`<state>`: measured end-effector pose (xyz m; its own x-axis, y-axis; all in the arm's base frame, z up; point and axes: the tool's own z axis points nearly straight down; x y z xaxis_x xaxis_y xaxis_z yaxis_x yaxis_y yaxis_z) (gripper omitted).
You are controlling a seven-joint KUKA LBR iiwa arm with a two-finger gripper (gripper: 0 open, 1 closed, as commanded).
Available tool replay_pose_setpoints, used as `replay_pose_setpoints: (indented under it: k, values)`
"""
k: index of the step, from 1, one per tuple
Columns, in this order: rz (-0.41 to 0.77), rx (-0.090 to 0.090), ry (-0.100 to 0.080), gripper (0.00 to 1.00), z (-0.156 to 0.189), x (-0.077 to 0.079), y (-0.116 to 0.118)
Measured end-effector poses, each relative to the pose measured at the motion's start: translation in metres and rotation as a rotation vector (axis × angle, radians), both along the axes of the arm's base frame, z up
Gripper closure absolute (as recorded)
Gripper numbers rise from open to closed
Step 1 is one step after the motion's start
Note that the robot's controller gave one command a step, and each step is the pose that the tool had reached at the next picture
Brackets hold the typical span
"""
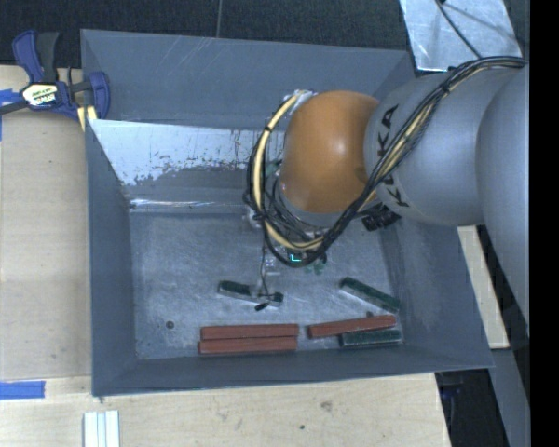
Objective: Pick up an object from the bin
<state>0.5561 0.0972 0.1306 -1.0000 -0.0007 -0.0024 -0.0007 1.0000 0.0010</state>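
Note:
My gripper (268,291) hangs below the orange dome and reaches down to the bin floor near the middle. A small, flat, dark green strip (235,290) lies just to its left, with its right end at the gripper's tip. Whether the strip is held I cannot tell. Two long red-brown bars lie side by side a little nearer the front wall, below the gripper.
A shorter red-brown bar (351,326) lies at the front right, with a dark green block (370,339) right below it. Another green strip (370,293) lies slanted further right. The arm covers the bin's back right part.

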Motion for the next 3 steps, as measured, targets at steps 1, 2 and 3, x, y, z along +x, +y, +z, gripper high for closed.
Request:
replay_pose_setpoints:
  k: [1,2,3]
  values:
    - [0.003,0.0,0.005,0.0,-0.063,-0.029,-0.006]
    - [0.003,0.001,-0.003,1.0,-0.059,-0.027,-0.006]
    - [-0.011,0.001,-0.01,1.0,0.114,-0.01,-0.023]
